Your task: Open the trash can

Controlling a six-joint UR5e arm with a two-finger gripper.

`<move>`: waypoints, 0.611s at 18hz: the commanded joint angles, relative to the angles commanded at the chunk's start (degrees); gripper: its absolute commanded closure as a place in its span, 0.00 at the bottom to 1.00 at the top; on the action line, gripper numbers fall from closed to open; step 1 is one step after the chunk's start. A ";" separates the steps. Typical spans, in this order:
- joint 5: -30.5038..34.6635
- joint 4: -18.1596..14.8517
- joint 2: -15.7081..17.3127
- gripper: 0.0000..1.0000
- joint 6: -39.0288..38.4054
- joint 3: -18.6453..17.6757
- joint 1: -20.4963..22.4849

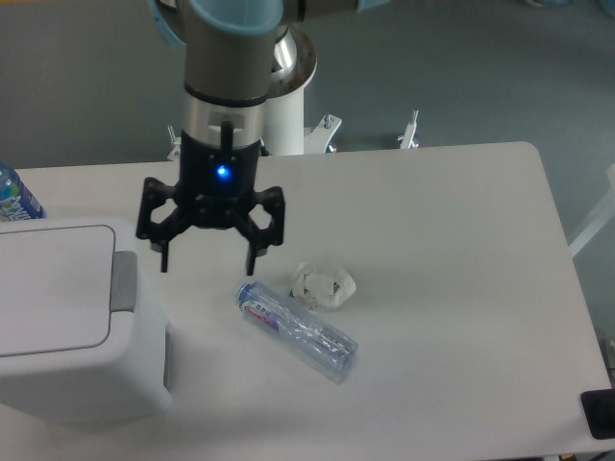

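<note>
My gripper [208, 262] hangs with jaws spread wide, holding nothing, just right of the trash can [77, 322], whose lid is shut.

- A clear plastic bottle [297, 329] lies on its side on the white surface [461, 250], set diagonally, its cap end up and to the left, a printed label near that end.
- A crumpled white wad [324, 285] sits just beside the bottle, up and to its right.
- The top of a blue-labelled bottle [14, 196] shows at the left edge.
- A black object [599, 414] juts in at the lower right corner.
</note>
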 joint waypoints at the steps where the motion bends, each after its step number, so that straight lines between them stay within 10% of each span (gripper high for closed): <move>1: -0.09 0.09 0.00 0.00 0.00 -0.26 -0.17; 11: 0.09 0.09 -0.26 0.00 0.00 -1.49 -1.67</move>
